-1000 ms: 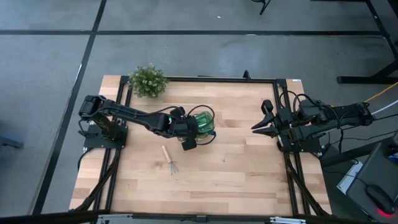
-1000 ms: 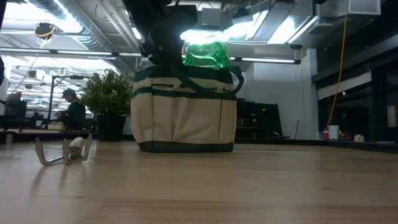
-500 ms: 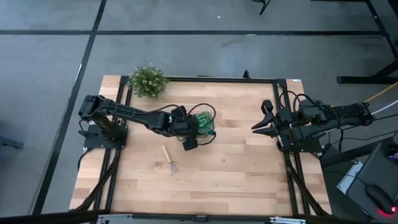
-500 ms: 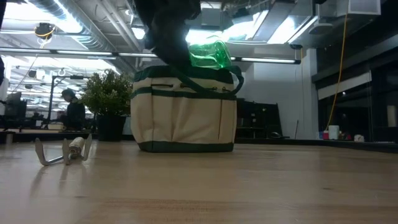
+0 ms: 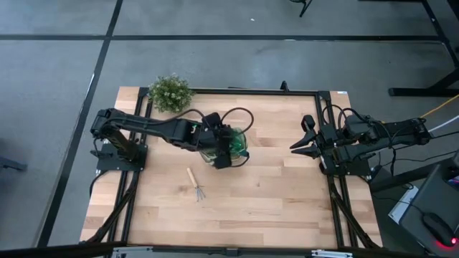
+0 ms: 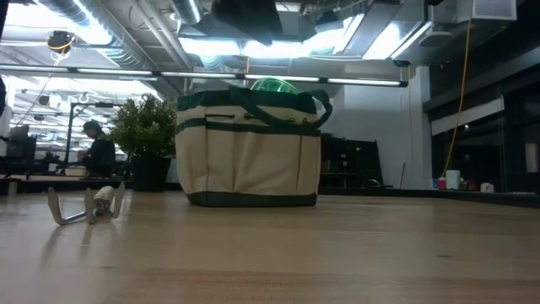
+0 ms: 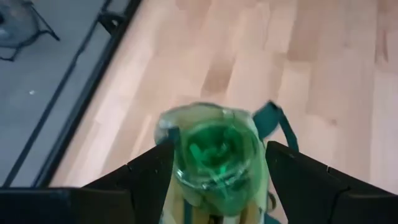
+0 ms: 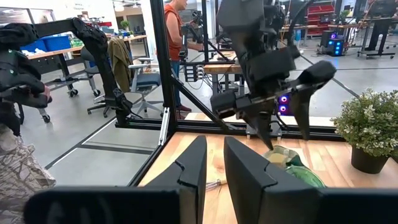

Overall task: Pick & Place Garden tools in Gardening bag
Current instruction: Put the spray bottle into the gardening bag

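The beige gardening bag (image 6: 249, 148) with dark green trim stands on its base at the table's middle. The bright green plastic tool (image 7: 214, 152) sits inside it, with only its top (image 6: 272, 84) above the rim. My left gripper (image 5: 228, 147) hovers open above the bag's mouth, its fingers apart on either side of the tool and touching nothing; the right wrist view (image 8: 286, 134) shows it clear of the bag. The wood-handled mini rake (image 5: 196, 185) lies flat on the table near the bag. My right gripper (image 5: 301, 143) waits at the table's right edge, fingers slightly apart and empty.
A bushy potted plant (image 5: 171, 93) stands at the table's far left corner. The bag's green handle loops (image 7: 273, 118) stick out at its sides. Bare wood (image 5: 272, 193) lies between the bag, the near edge and the right arm. People and desks show beyond the table.
My left gripper has let go of the green tool and risen above the bag, shifting a little toward the far edge. The green tool, held above the rim before, has dropped into the bag, so only its top shows.
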